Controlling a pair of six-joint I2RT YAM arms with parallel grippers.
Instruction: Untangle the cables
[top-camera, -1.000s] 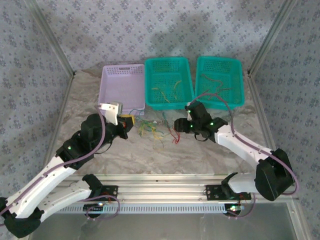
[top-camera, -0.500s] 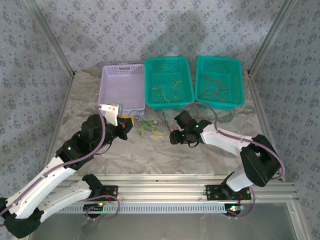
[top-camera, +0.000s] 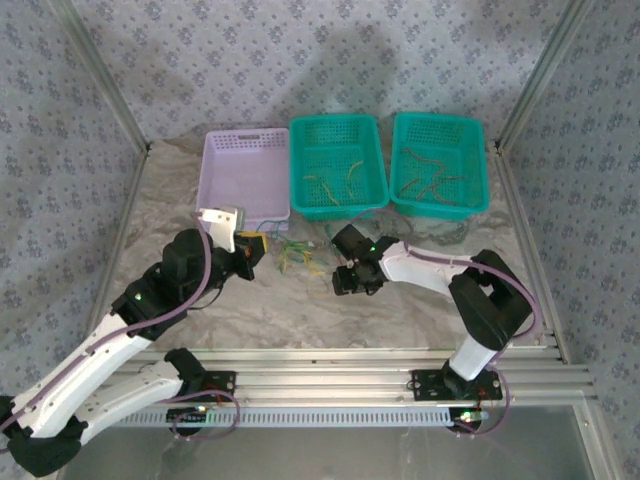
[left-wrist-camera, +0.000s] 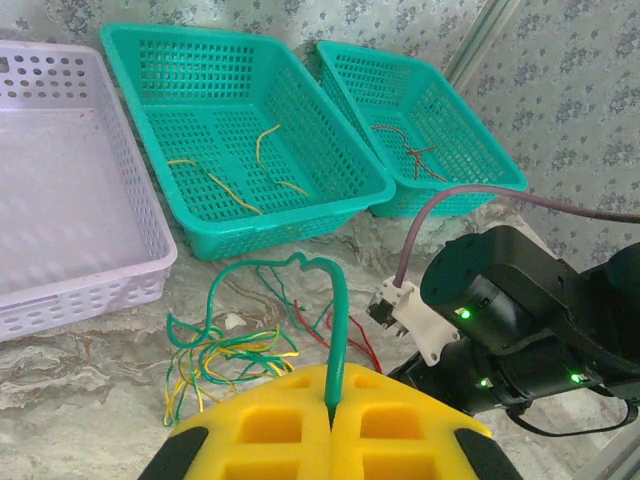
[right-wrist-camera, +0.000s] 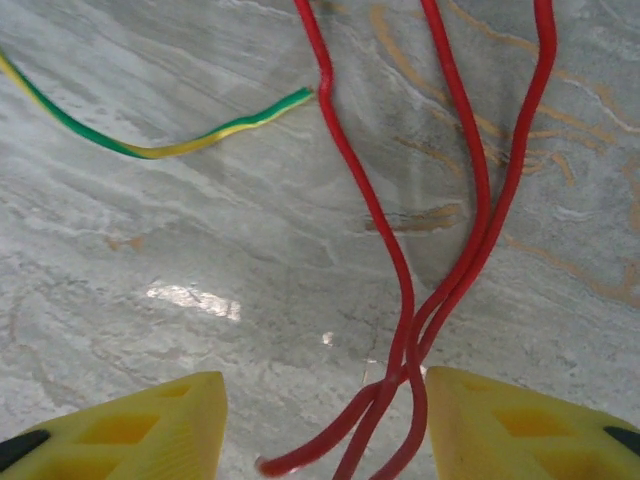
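Note:
The cables lie as a loose tangle of green and yellow wires (top-camera: 298, 258) (left-wrist-camera: 215, 355) on the marble table in front of the baskets, with red cables (left-wrist-camera: 345, 335) at its right side. My left gripper (top-camera: 252, 248) (left-wrist-camera: 332, 405) is shut on one end of a thick green cable (left-wrist-camera: 338, 320), which arches up and back into the tangle. My right gripper (top-camera: 345, 280) (right-wrist-camera: 325, 420) hovers low over the table, open, its yellow fingers either side of three crossing red cables (right-wrist-camera: 400, 300). A green-yellow wire (right-wrist-camera: 180, 140) lies to their left.
Three baskets stand at the back: a lilac one (top-camera: 246, 134) on the left, a teal one (top-camera: 335, 122) holding yellow wires, and a teal one (top-camera: 437, 118) holding red and brown wires. An aluminium rail (top-camera: 330, 372) runs along the near edge.
My right arm has swung left and toward the near edge, bringing its gripper down over the red cables, with the jaws a little narrower. The left arm and its green cable have not moved.

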